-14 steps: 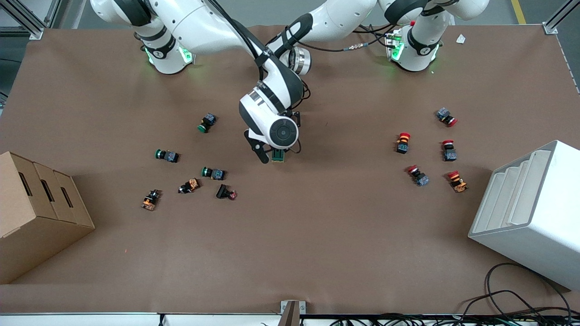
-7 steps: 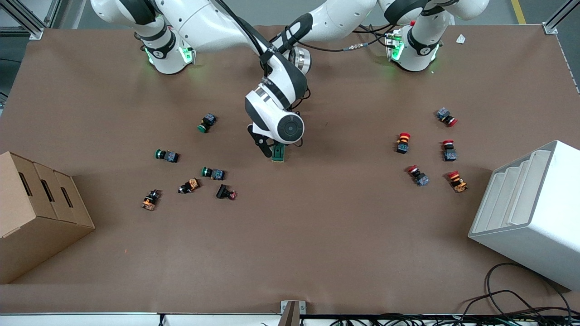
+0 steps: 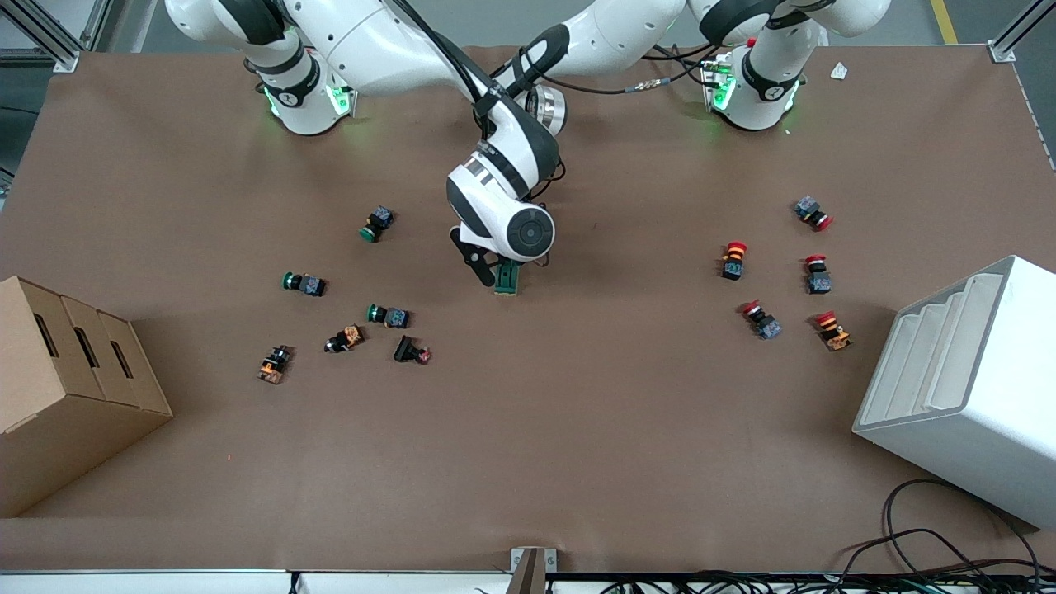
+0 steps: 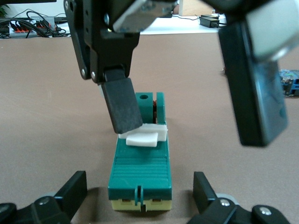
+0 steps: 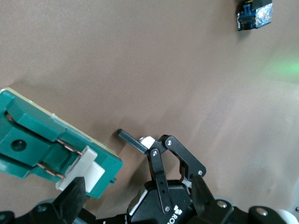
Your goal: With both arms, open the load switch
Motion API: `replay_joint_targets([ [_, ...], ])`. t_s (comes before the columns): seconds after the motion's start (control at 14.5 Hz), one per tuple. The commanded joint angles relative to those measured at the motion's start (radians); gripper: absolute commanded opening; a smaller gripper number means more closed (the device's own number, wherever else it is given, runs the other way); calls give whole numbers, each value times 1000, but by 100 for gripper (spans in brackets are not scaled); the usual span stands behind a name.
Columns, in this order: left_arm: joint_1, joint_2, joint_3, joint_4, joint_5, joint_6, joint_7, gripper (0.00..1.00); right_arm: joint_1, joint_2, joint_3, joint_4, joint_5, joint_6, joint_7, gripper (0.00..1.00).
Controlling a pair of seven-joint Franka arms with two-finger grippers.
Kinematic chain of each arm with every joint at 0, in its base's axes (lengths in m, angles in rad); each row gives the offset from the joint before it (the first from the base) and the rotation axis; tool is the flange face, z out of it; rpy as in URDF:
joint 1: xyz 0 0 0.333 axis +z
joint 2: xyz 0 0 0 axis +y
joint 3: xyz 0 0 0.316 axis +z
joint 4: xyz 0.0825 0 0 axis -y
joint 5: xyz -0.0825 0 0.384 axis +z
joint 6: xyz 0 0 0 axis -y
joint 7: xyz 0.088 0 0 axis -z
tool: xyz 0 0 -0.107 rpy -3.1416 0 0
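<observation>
The right gripper (image 4: 194,130) is down over the load switch (image 4: 140,163) with its jaws spread wide. One of its fingers (image 4: 122,107) has its tip against the white tab (image 4: 142,137) at the switch's end, and the other finger hangs clear to the side, gripping nothing. The left gripper (image 4: 139,179) sits low at the table (image 3: 577,412), also spread. Its two fingertips flank the switch's tab end (a gap shows on either side, so no grasp). In the front view this gripper is hidden under the right arm's wrist. The load switch lies flat on the brown tabletop about midway along the table. It is well apart from the green-capped push buttons (image 3: 388,315) toward the right arm's end and from the red-capped push buttons (image 3: 733,260) toward the left arm's end. Both arms reach in from their bases to meet over it.
</observation>
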Motion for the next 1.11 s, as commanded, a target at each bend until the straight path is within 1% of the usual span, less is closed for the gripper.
replay_joint_targets([
  [0.0, -6, 23, 0, 12, -5, -14, 4, 100, 13, 2, -4, -30, -29, 25, -3, 100],
  [0.21, -6, 20, -1, 10, -5, -14, 4, 100, 19, 1, -4, -38, -32, 40, -3, 100],
  [0.35, -4, 17, -4, 10, -6, -14, 2, 100, 6, -7, -6, -29, -46, 33, -12, 100],
  [0.48, -6, 12, -8, 12, -35, -14, 5, 100, -23, -33, -12, -26, -46, -1, -87, 100],
  [0.55, -6, 9, -12, 12, -54, -14, 8, 99, -57, -60, -12, -23, -47, -36, -150, 100],
  [0.83, -2, -8, -41, 13, -120, -14, 57, 99, -210, -154, -12, -26, -47, -82, -413, 100],
  [0.9, -1, -26, -52, 16, -172, -12, 83, 100, -243, -174, -12, -29, -50, -84, -485, 100],
  [1.04, 11, -42, -104, 58, -274, -12, 109, 100, -315, -212, -12, -33, -85, -84, -651, 100],
])
